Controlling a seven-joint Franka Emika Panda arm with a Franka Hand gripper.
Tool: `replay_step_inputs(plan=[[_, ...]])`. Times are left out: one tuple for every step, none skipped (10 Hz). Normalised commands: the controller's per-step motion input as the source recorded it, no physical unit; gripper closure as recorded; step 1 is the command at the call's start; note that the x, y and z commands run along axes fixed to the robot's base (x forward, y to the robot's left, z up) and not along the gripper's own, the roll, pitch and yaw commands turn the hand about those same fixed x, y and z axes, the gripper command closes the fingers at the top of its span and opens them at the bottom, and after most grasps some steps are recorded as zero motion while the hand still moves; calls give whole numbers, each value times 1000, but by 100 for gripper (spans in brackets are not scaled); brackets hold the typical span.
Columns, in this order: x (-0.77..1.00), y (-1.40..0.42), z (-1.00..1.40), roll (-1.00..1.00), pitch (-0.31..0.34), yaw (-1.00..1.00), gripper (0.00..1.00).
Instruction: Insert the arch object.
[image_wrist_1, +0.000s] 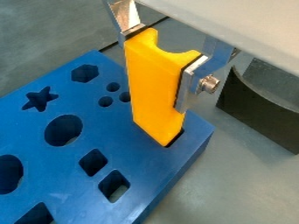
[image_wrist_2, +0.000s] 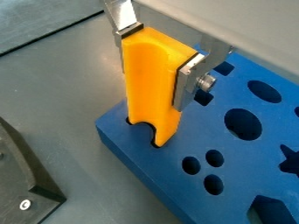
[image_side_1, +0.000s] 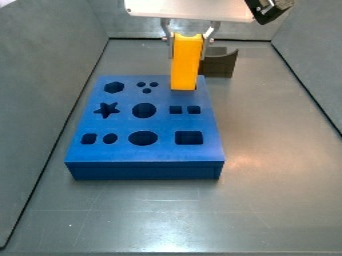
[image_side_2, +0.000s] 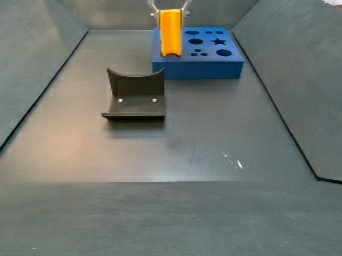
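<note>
Upright above the blue board (image_side_1: 140, 125): arch object (image_wrist_1: 156, 87), bright orange-yellow, standing on end with its lower tip just inside a hole at the board's edge, the bulk of it clear of the surface. Clamped on the arch object's upper part: gripper (image_wrist_1: 162, 51), flat silver fingers (image_wrist_1: 193, 83) pressed to opposite faces of the block, seen in both wrist views. Same grip in a wrist view (image_wrist_2: 158, 57), with the notched foot of the arch object (image_wrist_2: 152, 87) dipping into the opening at the board's corner region. Across the rest of the board: star, round, hexagonal and square cut-outs, all unfilled. From a side view, arch object (image_side_1: 186, 60) at the board's far edge, gripper (image_side_1: 189, 32) directly over it. Just beyond that far edge, beside the block: fixture (image_side_1: 219, 62), dark, resting on the grey floor. From a side view, fixture (image_side_2: 134, 96) well apart from the board (image_side_2: 201, 55), nearer the camera, its curved upright plate facing forward; arch object (image_side_2: 171, 32) vertical at the board's nearer corner.
</note>
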Motion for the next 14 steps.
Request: replay_step_inputs(plan=[[0,0,-389,0,-14,0,100],[63,0,-517,0,-13,0,100],[111,20,-589,-1,-4,-3,100],[34,46,-643,-21,-34,0,100],[0,57,-677,-60,-67,0,100],[0,57,-726,-64,-67,0,100],[0,46,-751,-99,-83,-23,100],[-23,26,-811,-129,-119,-54,100],[-23,9,-797,-141,-123,-51,100],[0,3,-797,-143,-116,-43,100],[0,0,-780,-133,-111,-57,100],[0,0,-580,-111,-100,-77,100],[-6,49,-103,-107,-73,-34,100],[0,11,0,-26,-27,0,100]])
